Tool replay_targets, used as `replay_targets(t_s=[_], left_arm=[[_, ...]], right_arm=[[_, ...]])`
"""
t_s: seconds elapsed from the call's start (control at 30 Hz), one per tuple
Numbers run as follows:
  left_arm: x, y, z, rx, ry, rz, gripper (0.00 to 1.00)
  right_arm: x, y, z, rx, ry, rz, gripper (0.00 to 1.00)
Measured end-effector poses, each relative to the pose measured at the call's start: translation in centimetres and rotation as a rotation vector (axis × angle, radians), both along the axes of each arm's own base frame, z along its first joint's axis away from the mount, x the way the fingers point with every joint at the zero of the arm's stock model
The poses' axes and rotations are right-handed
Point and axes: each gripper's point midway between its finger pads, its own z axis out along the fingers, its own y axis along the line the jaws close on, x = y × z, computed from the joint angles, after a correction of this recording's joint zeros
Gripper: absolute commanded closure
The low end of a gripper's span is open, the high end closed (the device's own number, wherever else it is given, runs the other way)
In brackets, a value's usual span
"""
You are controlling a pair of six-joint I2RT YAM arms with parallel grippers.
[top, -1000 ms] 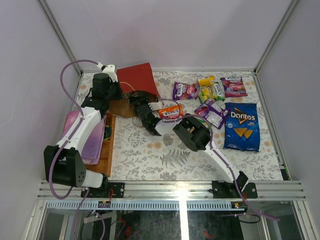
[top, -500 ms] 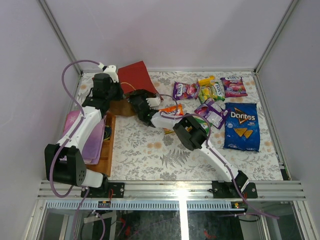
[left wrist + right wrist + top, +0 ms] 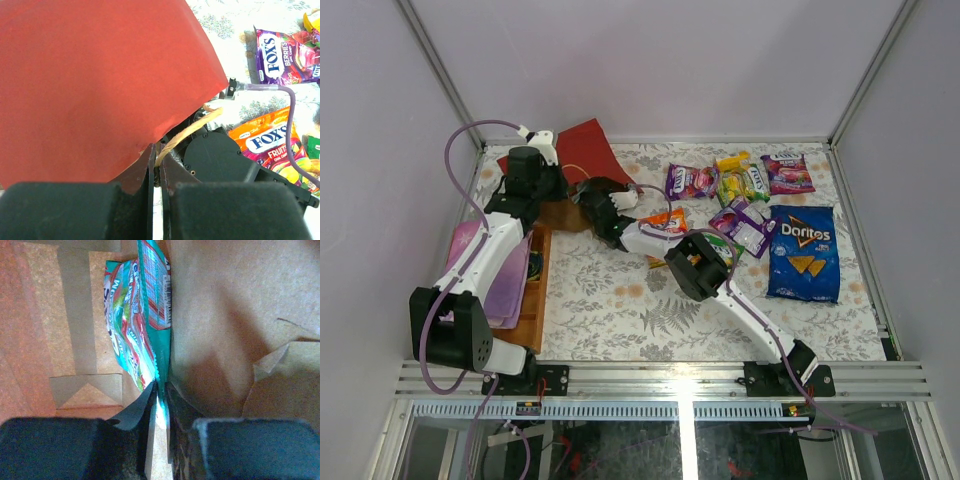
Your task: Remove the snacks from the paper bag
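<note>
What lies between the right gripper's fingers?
A corner of the teal snack packet, pinched by the right gripper inside the paper bag; right wrist view.

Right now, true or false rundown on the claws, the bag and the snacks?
1. The Doritos bag lies on the table, outside the paper bag. True.
2. The left claw hangs open over the Doritos bag. False: it is shut on the paper bag's rim, by the cord handle.
3. The right claw is inside the paper bag, pinching a teal packet. True.
4. The orange packet is inside the paper bag. False: it lies out on the table.
</note>
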Motion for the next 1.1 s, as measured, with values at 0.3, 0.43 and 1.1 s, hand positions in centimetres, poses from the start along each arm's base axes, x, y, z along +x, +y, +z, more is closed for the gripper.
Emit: replay_targets(t_s=[0.3, 0.43, 1.1], left_arm=[[0.1, 0.0, -0.5, 0.001, 0.013, -0.001, 0.97], [0.2, 0.0, -0.8, 0.003, 0.018, 0.000, 0.97], [0.7, 1.8, -2.0, 0.049, 0.046, 0.099, 1.00]], right_arm=[[0.6, 0.4, 0.2, -0.006, -0.019, 0.042, 1.00], [0.4, 0.3, 0.1, -0.057, -0.059, 0.071, 1.00], [-14.8, -6.9, 10.2, -0.380, -0.307, 0.385, 1.00]])
